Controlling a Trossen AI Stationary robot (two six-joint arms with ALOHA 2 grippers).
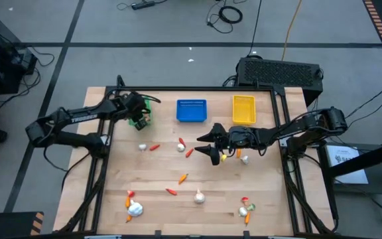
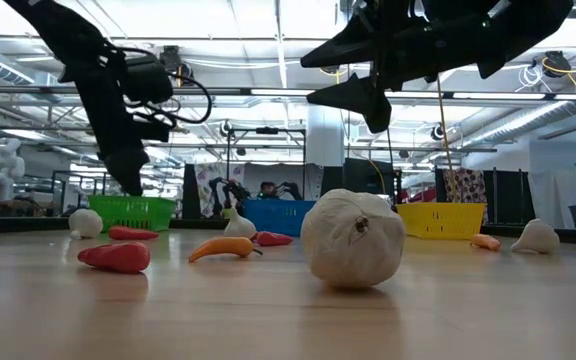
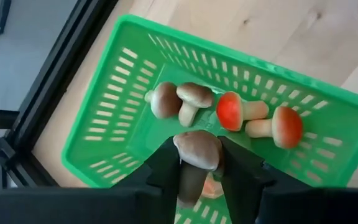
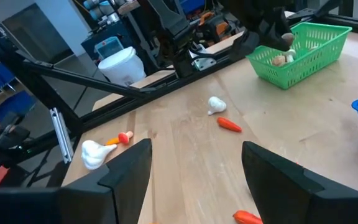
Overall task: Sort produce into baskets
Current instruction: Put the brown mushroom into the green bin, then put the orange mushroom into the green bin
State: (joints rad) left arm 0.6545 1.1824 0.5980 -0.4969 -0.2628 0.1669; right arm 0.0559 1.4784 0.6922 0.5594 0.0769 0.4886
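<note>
The green basket (image 3: 110, 130) stands at the table's far left and holds several toy mushrooms (image 3: 253, 118), brown and red-capped. My left gripper (image 3: 199, 149) hangs over this basket (image 1: 140, 119), shut on a brown mushroom (image 3: 197, 149). The blue basket (image 1: 191, 111) and the yellow basket (image 1: 243, 109) stand along the far edge. My right gripper (image 1: 205, 144) hovers open above the table's middle, with nothing between its fingers (image 4: 129, 168). Garlic bulbs (image 1: 199, 196), red peppers (image 1: 154, 147) and a carrot (image 1: 183, 178) lie loose on the wood. My left gripper pinches the brown mushroom between its two fingers (image 3: 166, 168), which sit on either side of the cap (image 3: 194, 146). The fingers slant steeply down from above. The mushroom is clear of the basket floor, cap toward the fingertips, stem (image 3: 190, 183) running back between the fingers.
A big garlic bulb (image 2: 353, 238) lies close to the near edge. More produce sits at the near left (image 1: 135, 208) and near right (image 1: 246, 209). A dark frame rail (image 1: 108, 143) borders the table. A black box (image 1: 280, 72) stands beyond the far right corner.
</note>
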